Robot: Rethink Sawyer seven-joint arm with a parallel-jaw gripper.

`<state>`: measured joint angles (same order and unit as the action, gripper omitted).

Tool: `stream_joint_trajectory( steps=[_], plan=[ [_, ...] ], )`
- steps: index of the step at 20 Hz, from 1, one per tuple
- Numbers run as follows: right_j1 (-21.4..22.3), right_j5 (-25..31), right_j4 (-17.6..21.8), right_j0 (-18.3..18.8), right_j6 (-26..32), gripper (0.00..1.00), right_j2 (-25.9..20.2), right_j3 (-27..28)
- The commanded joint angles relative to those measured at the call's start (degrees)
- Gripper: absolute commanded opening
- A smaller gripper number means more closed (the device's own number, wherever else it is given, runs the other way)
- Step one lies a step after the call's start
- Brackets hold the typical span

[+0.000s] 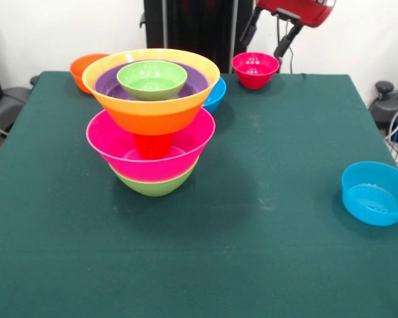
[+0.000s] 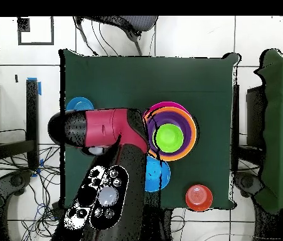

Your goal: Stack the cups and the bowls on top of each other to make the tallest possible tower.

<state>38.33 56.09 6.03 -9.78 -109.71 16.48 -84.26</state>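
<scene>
Blue bowl [image 1: 376, 193] at table edge [image 1: 265, 278] (open cloth around); tower [image 1: 151, 122] mid-table; gripper state indiscernible.

Nine bowls on show, and one cup. The tower [image 1: 152, 119] holds five of the bowls: a green bowl [image 1: 154, 185] at the bottom, a pink bowl [image 1: 149, 149] in it, a big orange bowl [image 1: 152, 106] higher up, a purple bowl [image 1: 109, 83] inside that, and a small green bowl [image 1: 152, 79] on top. One red cup [image 1: 152, 144] stands in the pink bowl. Four bowls sit loose: two blue bowls [image 1: 376, 193] [image 1: 215, 95], one red bowl [image 1: 255, 69], and one small orange bowl [image 1: 83, 66].
</scene>
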Motion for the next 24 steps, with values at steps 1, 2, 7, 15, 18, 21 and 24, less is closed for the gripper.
stream_joint_trajectory(
  steps=[1, 2, 7, 15, 18, 21, 24],
  plan=[
    [-5.3, 1.9, 4.7, -1.9, -8.6, 1.00, 0.0, 1.5],
    [-5.7, 1.1, 4.4, -2.2, -9.3, 1.00, 0.4, 1.1],
    [-7.7, -1.9, 3.6, -4.7, -12.8, 1.00, 3.0, -0.7],
    [-13.1, -8.4, 1.7, -6.7, -18.0, 1.00, 5.2, -2.4],
    [-13.7, -9.1, 1.5, -7.7, -18.5, 1.00, 5.6, -3.6],
    [-14.3, -8.9, 0.9, -8.6, -19.5, 1.00, 6.0, -4.0],
    [-14.4, -9.7, 1.0, -8.9, -19.7, 1.00, 6.1, -4.9]
  ],
)
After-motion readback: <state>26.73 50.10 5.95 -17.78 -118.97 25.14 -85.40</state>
